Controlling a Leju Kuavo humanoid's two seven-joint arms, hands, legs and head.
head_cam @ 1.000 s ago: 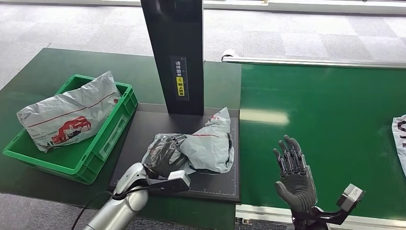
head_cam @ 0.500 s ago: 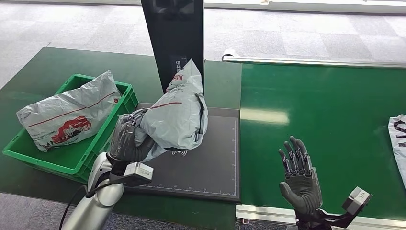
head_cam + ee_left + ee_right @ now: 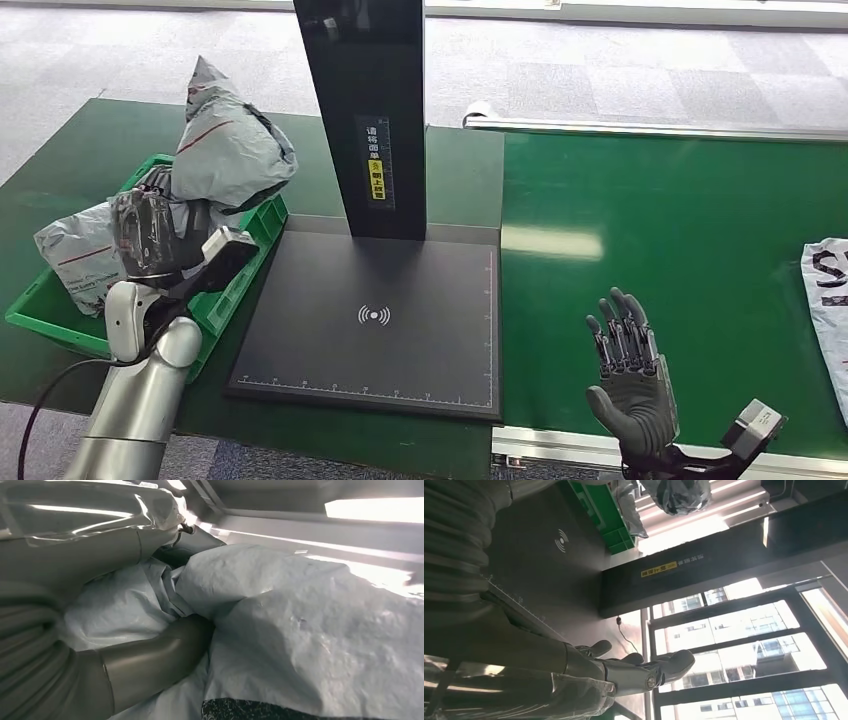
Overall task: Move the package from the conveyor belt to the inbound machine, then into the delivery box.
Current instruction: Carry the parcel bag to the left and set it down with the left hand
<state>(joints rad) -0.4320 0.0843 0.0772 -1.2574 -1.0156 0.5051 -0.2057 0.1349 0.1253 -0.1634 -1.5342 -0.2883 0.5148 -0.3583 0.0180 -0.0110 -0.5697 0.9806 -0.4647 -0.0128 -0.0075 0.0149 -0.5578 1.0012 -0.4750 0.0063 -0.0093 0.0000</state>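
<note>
Head view. The left hand (image 3: 150,232) grips a grey plastic package (image 3: 228,150) and holds it raised above the green box (image 3: 235,275), over the box's far-right corner. The hand's fingers are closed on the lower end of the package; the rest of the package stands up above the hand. A second package (image 3: 70,255) lies inside the box. The scanning pad (image 3: 375,320) of the inbound machine is bare, with the black column (image 3: 365,110) behind it. The right hand (image 3: 632,375) is held upright over the conveyor belt (image 3: 680,250), fingers straight and apart, holding nothing. Another package (image 3: 830,300) lies at the belt's right edge.

Left wrist view. The thumb (image 3: 150,662) presses into crumpled grey film, and the package (image 3: 300,630) folds and bulges around it. The dark fingers are curled over the film.

Right wrist view. The right hand's fingers (image 3: 659,672) are extended and hold nothing. The pad (image 3: 549,555), the box (image 3: 611,517) and the raised package (image 3: 676,495) appear beyond.

Handling. The package appears soft and light: it creases under the fingers and keeps no fixed shape. The film looks smooth, so slippage is a risk. A grasp around bunched material near the bulk of the contents is likely the most secure. The remaining step is judged to be release into the box.
</note>
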